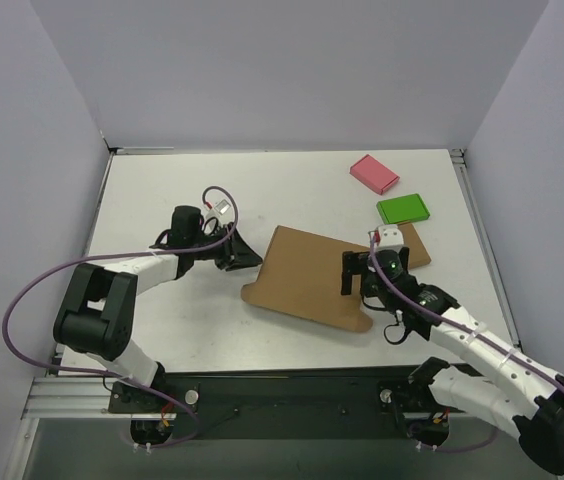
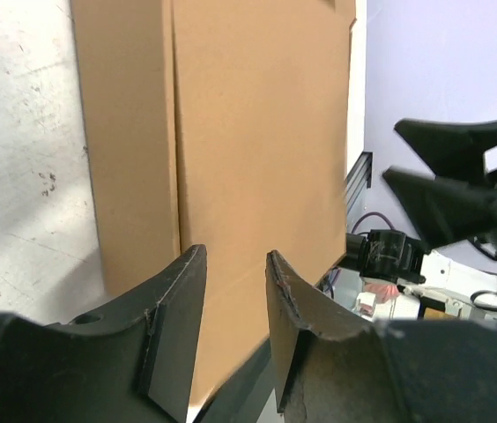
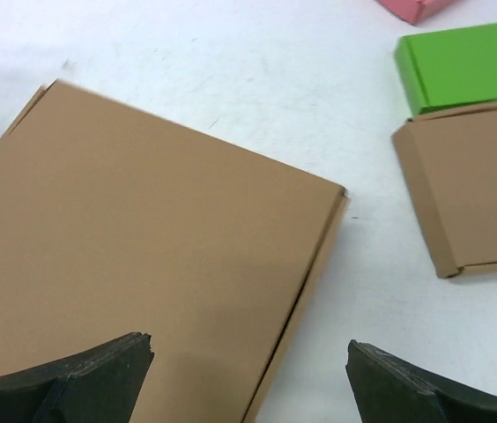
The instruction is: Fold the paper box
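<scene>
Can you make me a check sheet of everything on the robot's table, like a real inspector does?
Surface: white table, faintly scuffed.
Job's things: large plain brown cardboard paper box, lying mid-table.
Clutter: pink flat block, green flat block, small brown cardboard block, grouped far right, off the box.
Grippers: left gripper at the box's left edge, jaws partly apart, grip unclear; right gripper wide open over the box's right edge, holding nothing.
Cables: purple cables run along both arms.
Surroundings: pale lilac walls on three sides.
</scene>
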You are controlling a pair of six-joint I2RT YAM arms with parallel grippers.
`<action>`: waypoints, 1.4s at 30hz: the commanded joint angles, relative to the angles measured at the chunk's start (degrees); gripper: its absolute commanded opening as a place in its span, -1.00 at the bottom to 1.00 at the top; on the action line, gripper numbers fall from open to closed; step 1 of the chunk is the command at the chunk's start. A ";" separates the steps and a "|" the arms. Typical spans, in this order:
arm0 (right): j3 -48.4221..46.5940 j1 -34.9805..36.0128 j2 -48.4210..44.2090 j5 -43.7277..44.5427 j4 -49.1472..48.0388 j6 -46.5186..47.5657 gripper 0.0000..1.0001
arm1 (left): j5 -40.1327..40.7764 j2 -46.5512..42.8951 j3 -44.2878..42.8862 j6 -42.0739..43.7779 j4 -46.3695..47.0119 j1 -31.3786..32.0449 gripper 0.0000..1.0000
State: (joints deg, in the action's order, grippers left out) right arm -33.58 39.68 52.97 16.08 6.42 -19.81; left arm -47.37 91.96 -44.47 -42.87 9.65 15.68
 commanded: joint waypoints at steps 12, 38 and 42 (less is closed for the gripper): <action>-1.31 17.69 -5.26 1.14 0.44 13.56 1.00 | 2.79 -2.67 -1.76 5.42 -4.63 -0.12 0.23; -12.38 39.60 43.53 32.88 -15.38 34.14 -0.24 | 3.87 0.85 -4.75 9.83 -6.75 -1.01 0.40; -11.33 39.60 43.89 33.23 -15.82 33.35 -0.83 | 4.13 0.24 -4.66 10.00 -6.75 -1.09 0.41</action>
State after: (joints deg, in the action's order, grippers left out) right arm -44.56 79.18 96.66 47.64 -9.39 14.22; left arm -42.19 92.82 -47.03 -33.82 1.91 14.90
